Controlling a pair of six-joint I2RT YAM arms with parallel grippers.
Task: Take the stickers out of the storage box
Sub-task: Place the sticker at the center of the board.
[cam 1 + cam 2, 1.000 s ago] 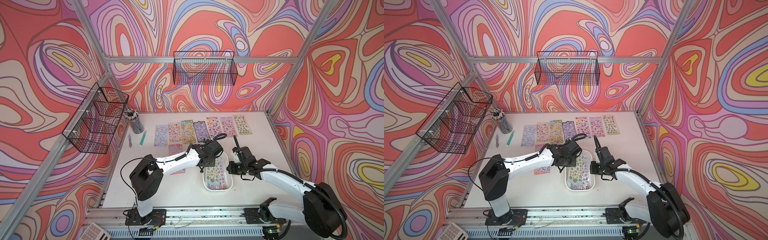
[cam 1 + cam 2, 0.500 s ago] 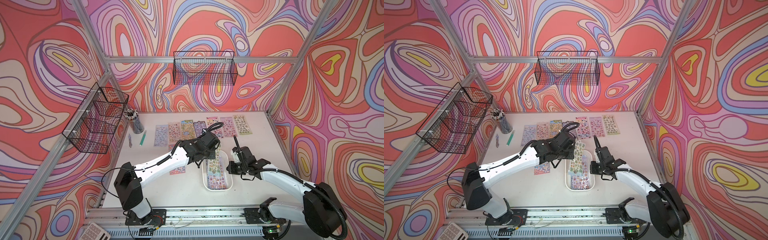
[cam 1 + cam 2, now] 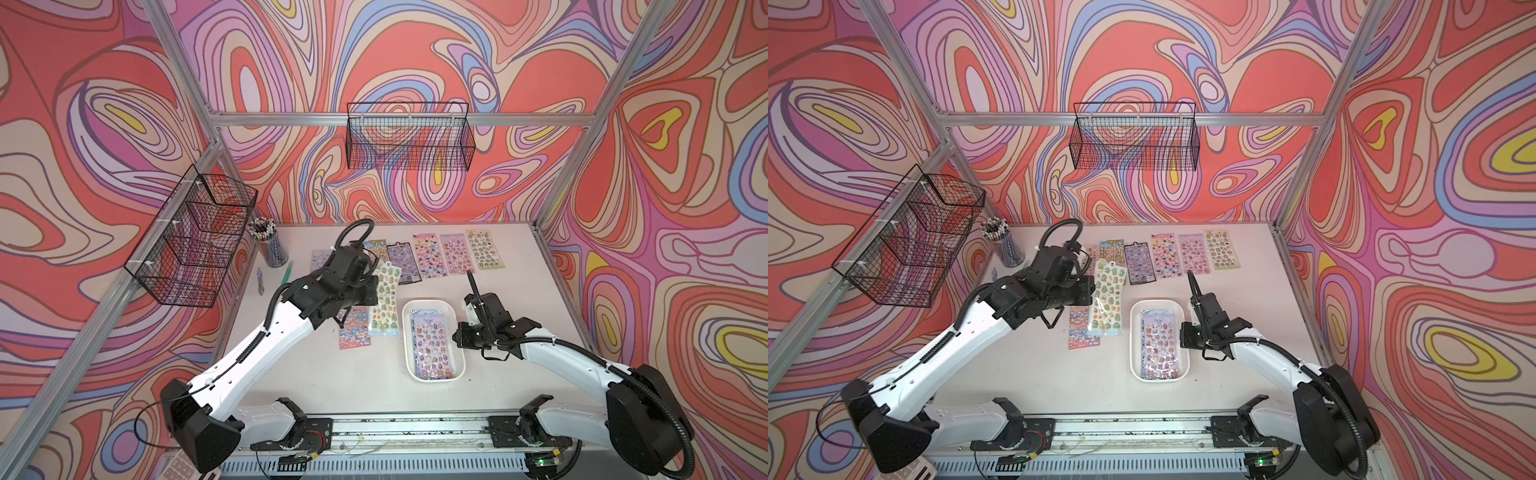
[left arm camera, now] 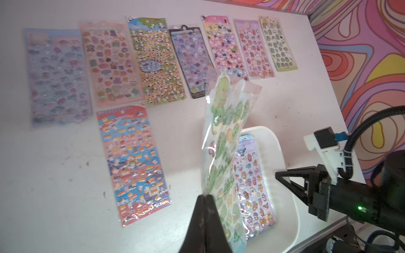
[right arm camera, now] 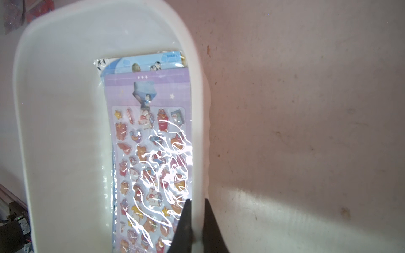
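The white storage box sits right of the table's middle. In it lies a purple sheet of stickers on top of a blue penguin sheet. My left gripper is shut on the edge of a green sticker sheet, which hangs in the air just left of the box. My right gripper is shut on the box's right wall. Several sticker sheets lie in a row at the back. A red and blue sheet lies flat in front of that row.
A cup of pens and a green pen are at the back left. Black wire baskets hang on the left wall and the back wall. Bare table lies in front of the sheets and the box.
My left gripper has lifted the green sticker sheet out of the storage box and carried it up and to the left. The right arm has not moved.
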